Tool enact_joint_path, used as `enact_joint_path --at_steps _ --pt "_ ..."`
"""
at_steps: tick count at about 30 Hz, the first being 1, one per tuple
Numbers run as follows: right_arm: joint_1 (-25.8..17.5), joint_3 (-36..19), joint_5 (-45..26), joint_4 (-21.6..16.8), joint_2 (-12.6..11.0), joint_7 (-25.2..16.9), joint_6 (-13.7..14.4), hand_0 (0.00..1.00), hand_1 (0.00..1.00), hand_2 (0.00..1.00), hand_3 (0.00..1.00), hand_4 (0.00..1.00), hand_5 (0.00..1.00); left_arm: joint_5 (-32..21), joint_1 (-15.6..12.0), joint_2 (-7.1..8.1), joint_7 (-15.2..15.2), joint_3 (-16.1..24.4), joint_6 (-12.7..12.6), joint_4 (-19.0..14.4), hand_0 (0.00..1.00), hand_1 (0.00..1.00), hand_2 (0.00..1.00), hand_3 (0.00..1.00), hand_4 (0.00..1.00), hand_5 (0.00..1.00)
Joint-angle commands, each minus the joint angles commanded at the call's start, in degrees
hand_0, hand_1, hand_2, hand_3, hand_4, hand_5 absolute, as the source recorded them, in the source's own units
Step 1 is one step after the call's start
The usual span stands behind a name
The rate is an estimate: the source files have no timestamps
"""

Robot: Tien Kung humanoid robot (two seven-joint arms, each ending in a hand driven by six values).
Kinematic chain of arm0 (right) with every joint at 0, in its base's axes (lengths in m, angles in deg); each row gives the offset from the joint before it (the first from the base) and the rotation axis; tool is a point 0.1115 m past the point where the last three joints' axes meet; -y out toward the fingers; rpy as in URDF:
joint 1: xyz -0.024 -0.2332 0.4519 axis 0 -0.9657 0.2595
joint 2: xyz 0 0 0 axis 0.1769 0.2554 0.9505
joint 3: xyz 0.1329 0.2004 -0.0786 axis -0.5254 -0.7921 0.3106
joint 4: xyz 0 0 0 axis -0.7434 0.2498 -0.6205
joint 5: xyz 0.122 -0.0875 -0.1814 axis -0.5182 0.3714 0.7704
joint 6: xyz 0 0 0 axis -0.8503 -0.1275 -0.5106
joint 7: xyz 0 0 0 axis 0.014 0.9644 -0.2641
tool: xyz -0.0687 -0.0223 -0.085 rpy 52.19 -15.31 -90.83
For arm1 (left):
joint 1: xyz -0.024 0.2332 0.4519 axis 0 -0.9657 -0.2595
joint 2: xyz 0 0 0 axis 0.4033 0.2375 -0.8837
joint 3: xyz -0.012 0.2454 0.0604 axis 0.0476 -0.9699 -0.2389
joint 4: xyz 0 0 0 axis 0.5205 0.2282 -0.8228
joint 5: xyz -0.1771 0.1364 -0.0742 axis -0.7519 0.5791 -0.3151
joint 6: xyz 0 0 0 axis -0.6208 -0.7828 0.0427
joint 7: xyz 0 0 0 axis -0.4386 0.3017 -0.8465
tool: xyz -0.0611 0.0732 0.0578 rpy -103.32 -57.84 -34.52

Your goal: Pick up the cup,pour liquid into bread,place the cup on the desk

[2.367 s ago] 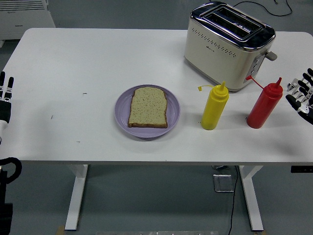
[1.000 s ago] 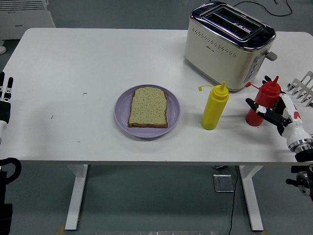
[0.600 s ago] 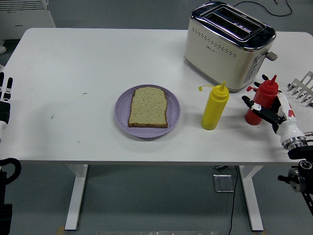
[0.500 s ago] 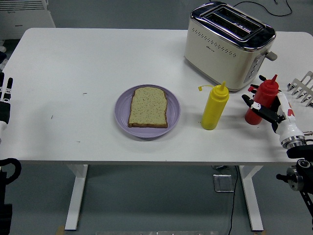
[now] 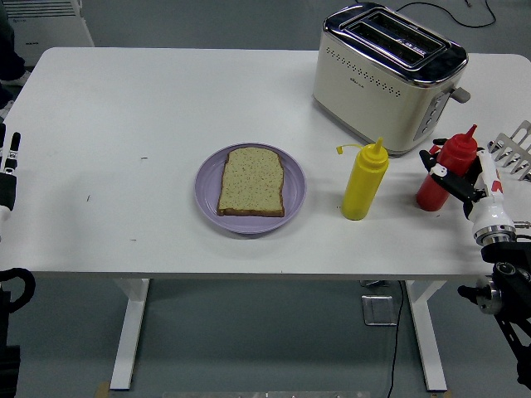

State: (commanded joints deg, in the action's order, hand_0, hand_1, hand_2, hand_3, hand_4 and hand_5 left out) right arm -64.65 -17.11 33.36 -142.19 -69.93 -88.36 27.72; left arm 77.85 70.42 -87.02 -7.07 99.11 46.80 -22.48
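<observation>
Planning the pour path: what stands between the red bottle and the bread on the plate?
The yellow squeeze bottle stands upright between the red bottle, where the right robot hand is, and the bread on the purple plate. Nothing else visible does.

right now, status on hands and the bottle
Right hand closing around red squeeze bottle, grip unconfirmed, bottle upright on table. Left hand idle at left edge. Yellow bottle stands toward bread.

two squeeze bottles — yellow bottle, red bottle, one toaster, one plate, one bread slice
</observation>
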Motion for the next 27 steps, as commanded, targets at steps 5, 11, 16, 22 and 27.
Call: enact_joint_path --at_steps 5,11,16,22,27 --pt "-0.17 0.19 -0.72 -0.25 -0.13 -0.39 0.82 0.14 0.114 0.227 0.282 0.828 0.211 -0.01 -0.08 0.0 0.03 0.06 -0.02 0.01 0.793 0.765 0.759 0.691 0.569 0.998" --pt "-0.38 -0.75 -0.58 -0.88 -0.38 -0.34 1.79 0.083 0.061 0.164 0.229 0.84 0.225 -0.04 -0.01 0.0 0.02 -0.03 -0.02 0.04 0.793 0.764 0.759 0.691 0.569 0.998" --pt "-0.53 -1.87 -0.76 -1.59 -0.54 -0.48 3.04 0.04 0.016 0.119 0.184 0.84 0.23 -0.04 0.02 0.0 0.03 -0.03 -0.02 0.01 0.793 0.765 0.759 0.692 0.57 0.998" --pt "-0.8 -3.17 -1.08 -4.33 -0.91 0.49 3.07 0.016 0.002 0.097 0.167 0.84 0.244 -0.05 0.0 0.0 0.01 -0.04 -0.04 0.01 0.793 0.764 0.759 0.691 0.569 0.998" --pt "-0.88 -5.06 -0.17 -8.18 -1.6 1.74 2.64 0.016 0.002 0.102 0.172 0.829 0.259 -0.05 0.0 0.0 0.02 0.02 -0.05 -0.05 0.793 0.764 0.759 0.692 0.569 0.998"
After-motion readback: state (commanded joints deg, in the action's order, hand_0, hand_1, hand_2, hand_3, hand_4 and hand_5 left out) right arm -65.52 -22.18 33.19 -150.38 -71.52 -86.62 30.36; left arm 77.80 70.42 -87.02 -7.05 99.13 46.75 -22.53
